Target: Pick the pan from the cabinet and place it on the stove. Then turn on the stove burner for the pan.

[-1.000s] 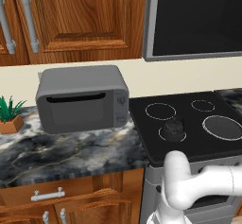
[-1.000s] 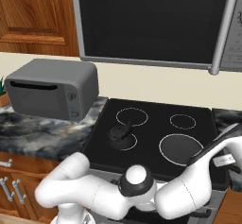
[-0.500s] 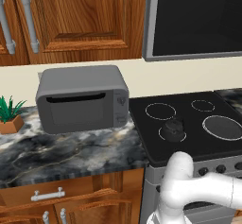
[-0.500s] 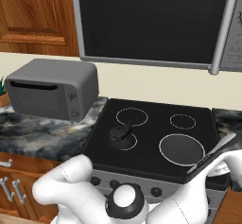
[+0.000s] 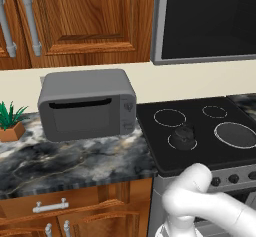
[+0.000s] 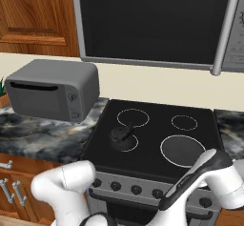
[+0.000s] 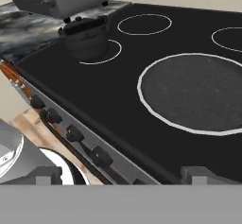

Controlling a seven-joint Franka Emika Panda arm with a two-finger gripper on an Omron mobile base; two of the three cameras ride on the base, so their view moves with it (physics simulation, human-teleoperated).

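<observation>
The stove [image 5: 200,151] [image 6: 152,141] [image 7: 94,95] is a black glass cooktop with white rings and a row of dark knobs [image 6: 136,189] [image 7: 71,133] on its grey front. Its largest ring, the stove burner [image 5: 235,134] [image 6: 182,150] [image 7: 194,93], lies bare at the front right. My gripper [image 7: 123,176] hovers low over the stove's front edge, open, with nothing between its fingertips. The cabinet [image 5: 90,21] [image 6: 33,10] above the counter has its doors shut. The pan is hidden.
A small dark pot-like vessel [image 5: 184,135] [image 6: 121,135] [image 7: 85,38] sits on the front-left ring. A grey toaster oven [image 5: 87,103] [image 6: 52,94] stands on the marble counter left of the stove. A microwave [image 5: 205,21] [image 6: 152,22] hangs above. A potted plant [image 5: 10,123] is far left.
My arm has folded lower in front of the stove; its elbow has dropped towards the bottom of the right base view. The jaws stay open and nothing on the stove has moved.
</observation>
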